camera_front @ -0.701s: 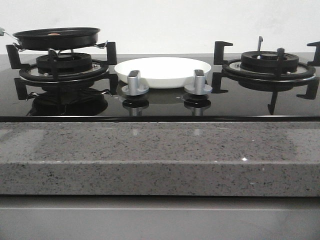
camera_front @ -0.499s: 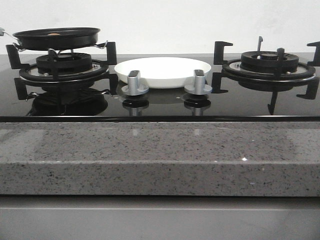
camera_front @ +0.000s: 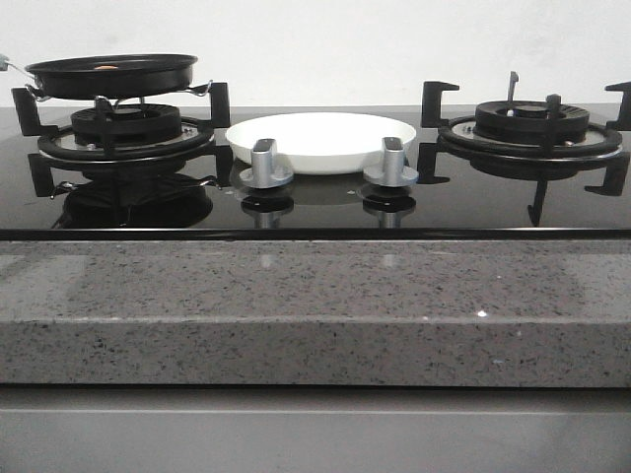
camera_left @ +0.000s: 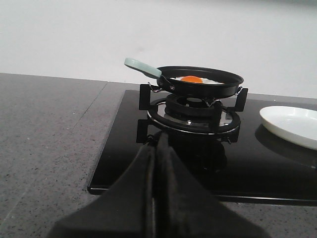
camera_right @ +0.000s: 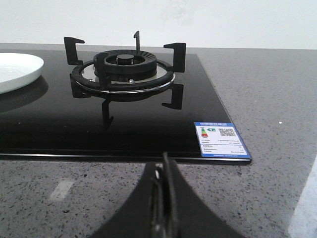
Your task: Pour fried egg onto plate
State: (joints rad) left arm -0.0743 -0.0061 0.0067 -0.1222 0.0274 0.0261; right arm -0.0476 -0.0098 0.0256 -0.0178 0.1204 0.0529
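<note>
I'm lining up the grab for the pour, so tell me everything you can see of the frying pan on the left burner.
The frying pan is small, round, shallow and black, apparently non-stick metal, with a pale mint-green handle joined by a dark bracket and angled up away from the plate. It sits level and upright on the left burner grate, resting on the prongs. The fried egg lies flat inside, yolk up. Neither tool touches it; the shut left tool is short of the cooktop, pointing toward it.
</note>
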